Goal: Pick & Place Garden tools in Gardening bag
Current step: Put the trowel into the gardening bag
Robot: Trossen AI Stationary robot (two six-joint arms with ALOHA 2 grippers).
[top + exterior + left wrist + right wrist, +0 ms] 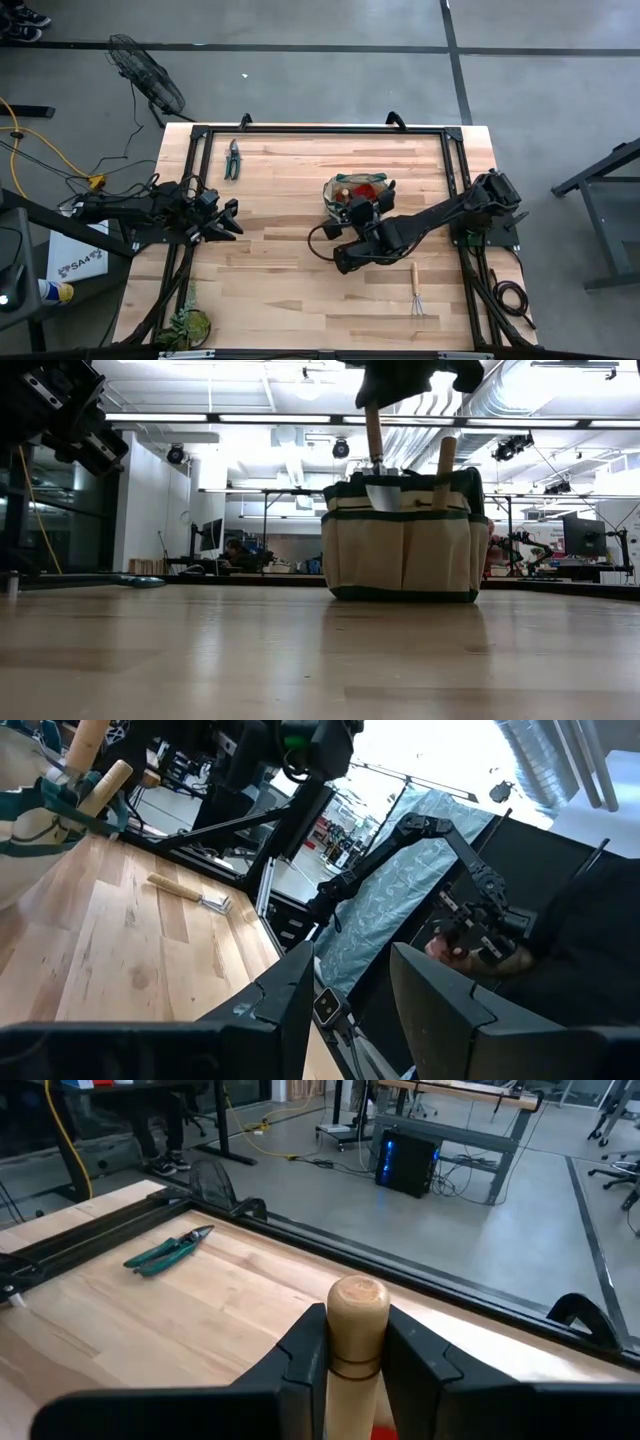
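Plant clump: at the worktop's near left corner, well apart from everything else.
My left fingers: hovering over the left side of the worktop, spread apart with nothing between them; in the left wrist view the gap between the two fingers is bare.
Pruners: lying flat near the far left edge, green handles, well apart from the bag; they also show in my right wrist view.
Gardening bag: standing upright mid-worktop, right of centre; in the low view it is tan with green trim, two wooden handles rising out of its top.
My right fingers: above the bag's near side, clenched on the wooden handle of a trowel; the blade shows outside the bag, against the upper part of its near face.
Hand rake: lying flat near the right front, well apart from the bag.
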